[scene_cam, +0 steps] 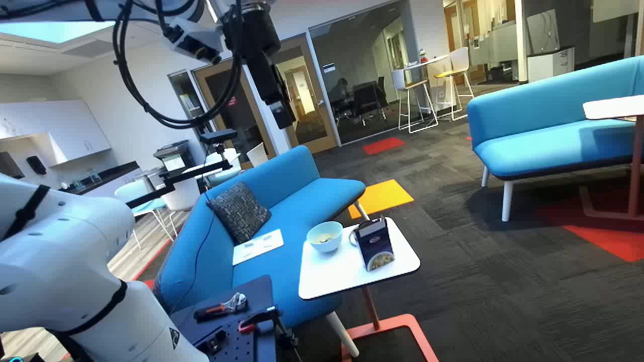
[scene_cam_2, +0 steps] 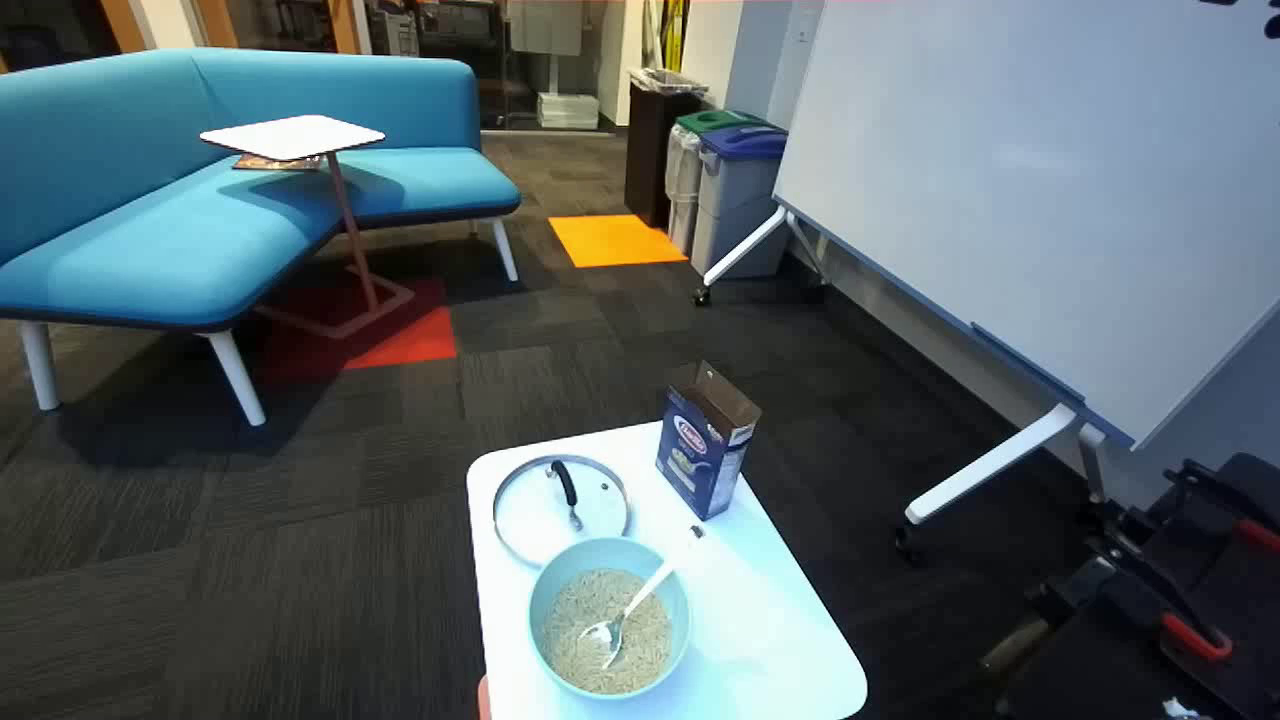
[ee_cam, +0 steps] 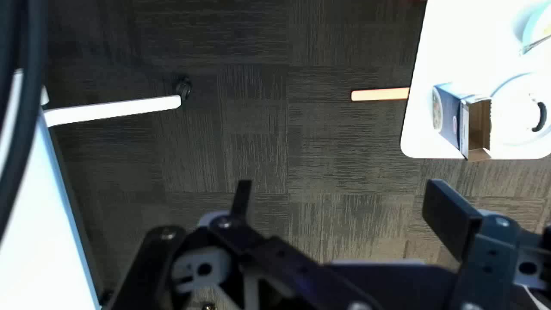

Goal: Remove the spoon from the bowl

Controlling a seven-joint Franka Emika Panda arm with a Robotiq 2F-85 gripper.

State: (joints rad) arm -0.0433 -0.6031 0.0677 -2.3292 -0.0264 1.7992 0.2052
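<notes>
- Inside the small, round, pale-blue bowl (scene_cam_2: 600, 554), as shown in an exterior view, a slender white-handled spoon (scene_cam_2: 644, 592) is found, its shiny head laid among pale grain-like pieces (scene_cam_2: 585, 600) and its handle slanted out over the rim between one and two o'clock.
- With the spoon so placed, removal is judged not yet done; what is left appears to be the whole of it: the approach, the gripping of the handle, the lift clear of the rim and the setting down elsewhere.
- Nothing is grasped by the black two-fingered gripper (ee_cam: 338, 189): in the wrist view its dark, flat fingers (ee_cam: 450, 219) are spread wide, and only dark grey patterned carpet (ee_cam: 331, 219) is seen between their tips.
- Between five and six o'clock from the gripper, in an exterior view, the bowl is situated well apart and lower, on a white rectangular tabletop with rounded corners (scene_cam: 329, 279).
- Between one and two o'clock from the gripper, in the wrist view, only part of the bowl is caught at the edge; whether the spoon is shown there cannot be told.
</notes>
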